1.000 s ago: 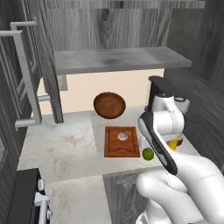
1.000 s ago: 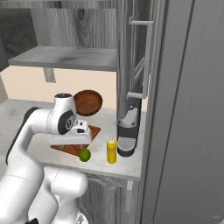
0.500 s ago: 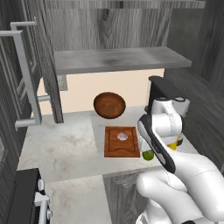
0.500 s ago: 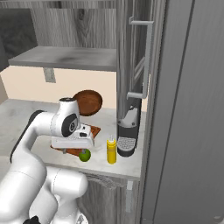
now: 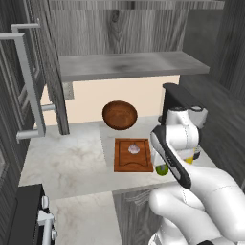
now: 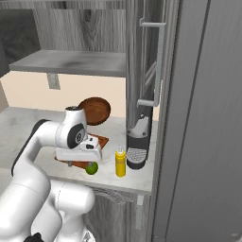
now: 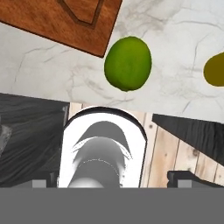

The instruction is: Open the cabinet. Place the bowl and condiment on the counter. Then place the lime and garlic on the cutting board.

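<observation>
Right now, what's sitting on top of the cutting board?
The garlic lies on the cutting board. The lime isn't on it; it rests on the counter just off the board's corner. In the right base view the gripper covers part of the board.

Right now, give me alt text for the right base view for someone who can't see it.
A white robot arm reaches low over a marbled counter, its end effector just above a lime lying beside a cutting board. A yellow bottle stands nearby, next to a black coffee machine, with a wooden bowl behind.
</observation>
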